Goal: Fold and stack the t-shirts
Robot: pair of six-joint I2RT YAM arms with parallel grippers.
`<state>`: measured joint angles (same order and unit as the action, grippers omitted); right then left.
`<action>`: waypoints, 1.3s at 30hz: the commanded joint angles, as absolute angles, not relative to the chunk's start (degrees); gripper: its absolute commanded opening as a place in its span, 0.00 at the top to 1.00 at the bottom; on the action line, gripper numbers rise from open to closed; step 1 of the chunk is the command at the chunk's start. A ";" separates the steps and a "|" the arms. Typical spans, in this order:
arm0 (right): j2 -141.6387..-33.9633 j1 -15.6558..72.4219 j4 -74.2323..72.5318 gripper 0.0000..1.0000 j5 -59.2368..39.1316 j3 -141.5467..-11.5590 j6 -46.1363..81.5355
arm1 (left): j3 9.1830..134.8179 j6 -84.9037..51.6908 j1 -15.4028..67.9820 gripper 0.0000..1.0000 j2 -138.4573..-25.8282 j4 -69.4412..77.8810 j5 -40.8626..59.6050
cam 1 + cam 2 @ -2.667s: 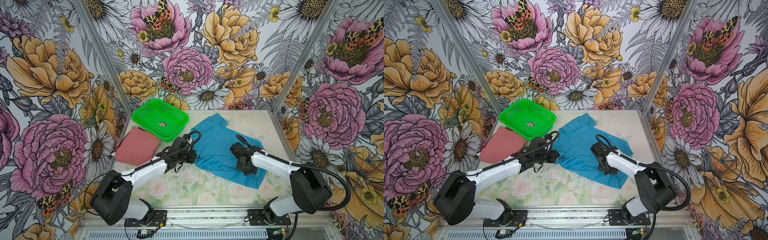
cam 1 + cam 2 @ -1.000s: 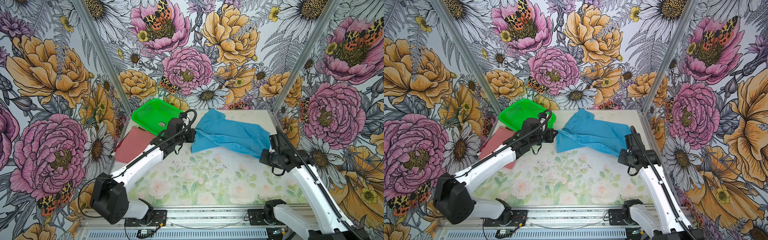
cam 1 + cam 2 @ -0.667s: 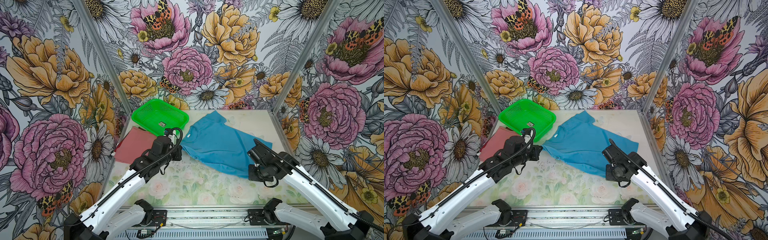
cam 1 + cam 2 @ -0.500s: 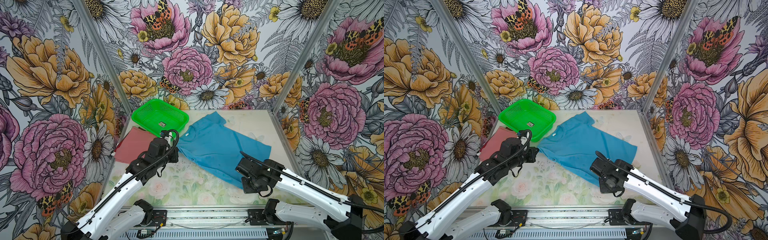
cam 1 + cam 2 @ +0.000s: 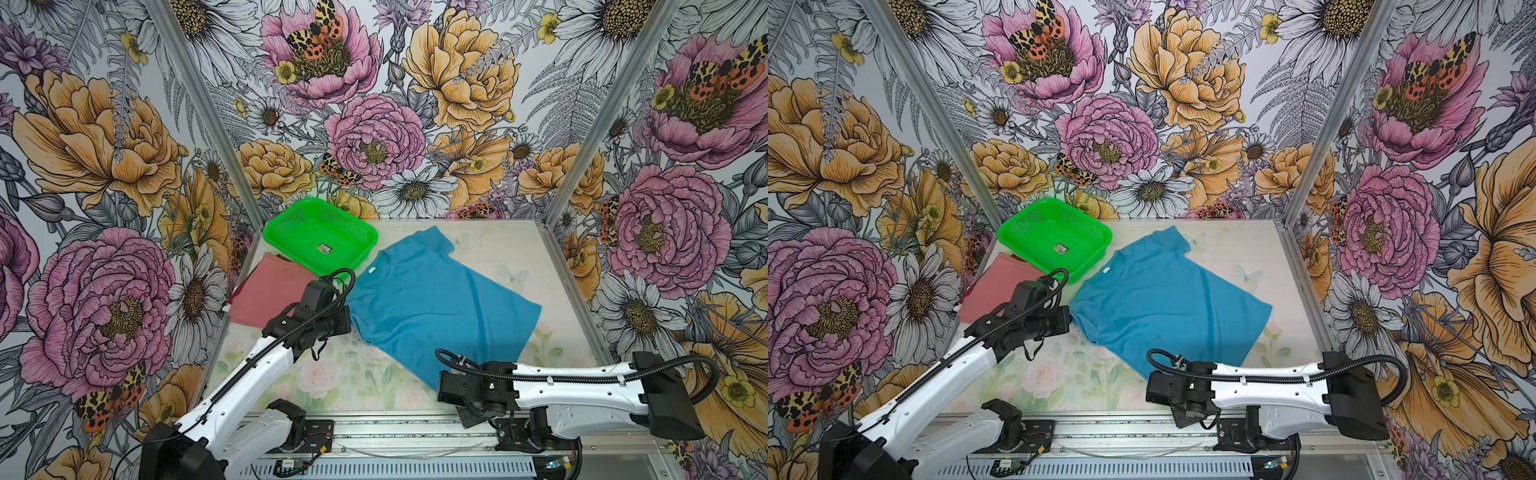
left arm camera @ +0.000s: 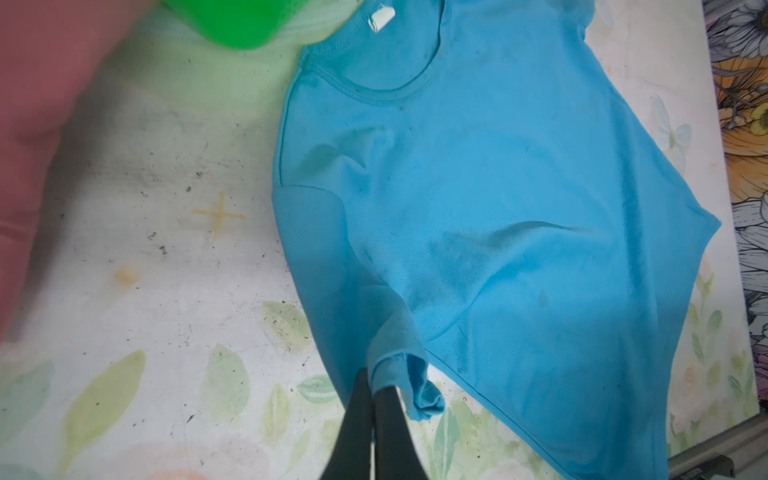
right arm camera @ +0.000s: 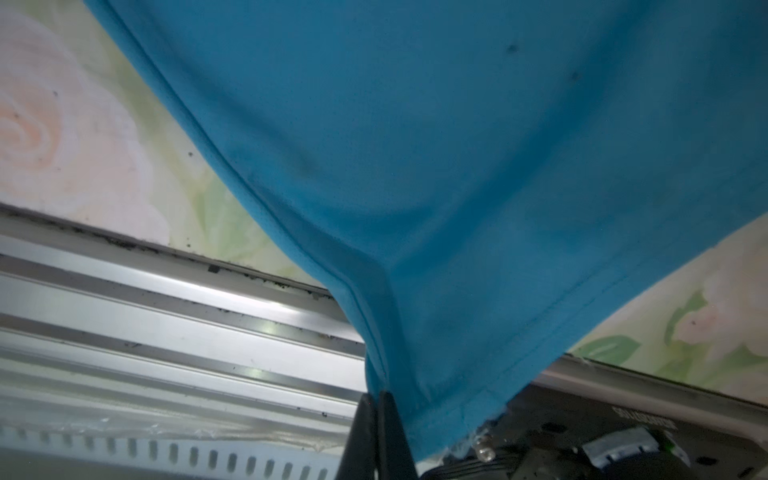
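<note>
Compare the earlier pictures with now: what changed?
The left gripper and right gripper kept hold of the blue t-shirt, lifted it toward the back, then drew it forward and spread it out. The pink t-shirt and green basket stayed put.

The blue t-shirt (image 5: 440,307), rumpled and partly doubled over on the surface (image 5: 340,374) 2.7 s ago, then hoisted 1 s ago into a narrow band toward the back, now lies spread open on a slant, collar by the green basket (image 5: 299,228). The left fingers (image 6: 359,424), pinching a sleeve, have drawn back from the basket toward the near left. The right fingers (image 7: 363,436), clamped on a hem corner, have swung down to the front rail (image 5: 395,424).
</note>
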<state>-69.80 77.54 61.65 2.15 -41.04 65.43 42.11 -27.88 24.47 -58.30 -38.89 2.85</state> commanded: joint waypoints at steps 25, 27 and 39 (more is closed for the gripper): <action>-60.38 42.94 60.12 1.00 26.87 -38.72 75.67 | 85.13 -17.18 25.20 1.00 -105.88 -33.64 2.10; -61.04 41.20 59.99 1.00 28.31 -38.72 75.53 | 87.32 -16.66 25.27 1.00 -108.52 -33.58 2.24; -63.90 32.30 52.04 1.00 24.53 -36.61 65.49 | 95.38 -14.08 25.58 1.00 -117.20 -33.60 2.86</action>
